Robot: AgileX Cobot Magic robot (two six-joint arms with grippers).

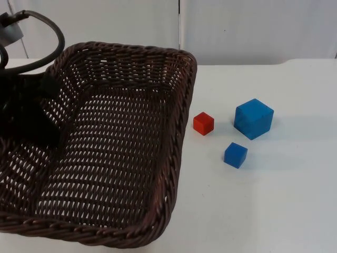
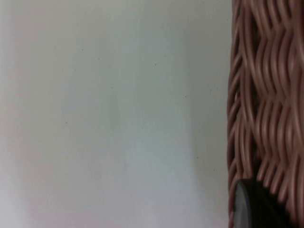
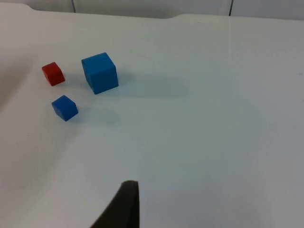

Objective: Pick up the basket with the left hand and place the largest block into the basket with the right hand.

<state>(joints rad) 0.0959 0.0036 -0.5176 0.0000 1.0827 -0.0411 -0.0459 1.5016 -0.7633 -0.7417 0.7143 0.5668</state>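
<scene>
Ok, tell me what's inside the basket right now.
No block is in the basket: its woven floor shows bare. The left claw and arm reach over its left side and cover part of the floor there. All three blocks lie on the table.

A small red cube [image 1: 203, 123] sat on the white desk [image 1: 274, 211], with a small blue cube [image 1: 235, 155] near it on the side away from the grey partition wall [image 1: 253, 29]. The two stood apart, not touching. The wall rose along the desk's far edge, a vertical seam running down it.
</scene>
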